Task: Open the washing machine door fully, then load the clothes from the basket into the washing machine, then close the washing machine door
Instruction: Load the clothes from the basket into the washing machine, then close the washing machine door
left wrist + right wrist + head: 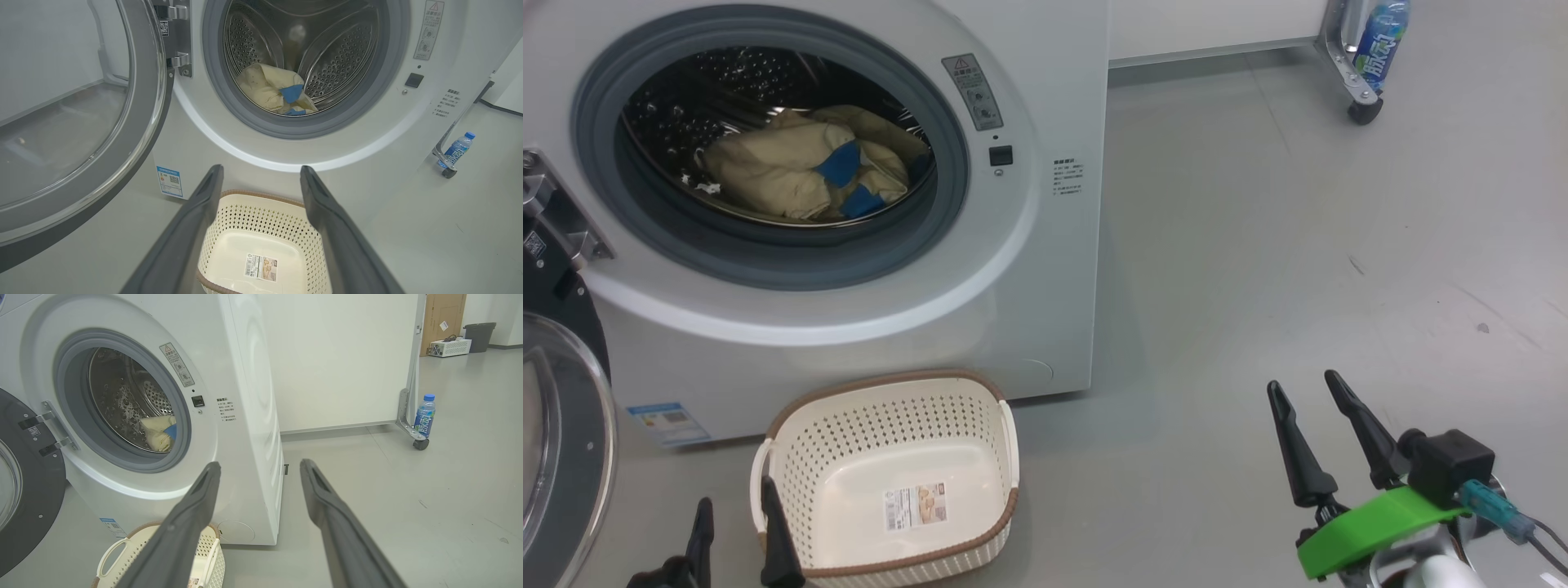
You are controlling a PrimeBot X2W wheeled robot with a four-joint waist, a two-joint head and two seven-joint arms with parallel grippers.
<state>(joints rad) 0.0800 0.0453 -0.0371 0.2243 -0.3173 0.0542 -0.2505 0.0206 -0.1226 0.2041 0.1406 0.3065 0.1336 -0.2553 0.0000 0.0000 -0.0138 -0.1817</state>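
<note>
Seen from the head camera, the left gripper (735, 500) sits low with its two dark fingers spread and nothing between them. One finger overlaps the near-left rim of the basket (890, 420), which stands just to the gripper's right on the grey floor (1258, 245) with a label (916, 506) showing on its bottom. The washing machine (1029, 269) rises directly beyond, with the clothes (792, 171) heaped in the drum (686, 90) ahead and above, and the washing machine door (560, 425) stands open to the gripper's left. The right gripper (1303, 384), well apart to the right of the basket, also holds its fingers wide over the floor. In the left wrist view, the spread fingers frame the basket just below and ahead of their tips. The cream-and-blue clothes rest at the bottom of the drum farther ahead, and the door hangs open to the fingers' left. In the right wrist view, the parted fingers point at the washer's front right corner, and the basket lies beneath the left finger. The clothes show inside the drum ahead to the left, and a blue-capped bottle (425, 415) stands well off to the right beside a caster (421, 444).
</note>
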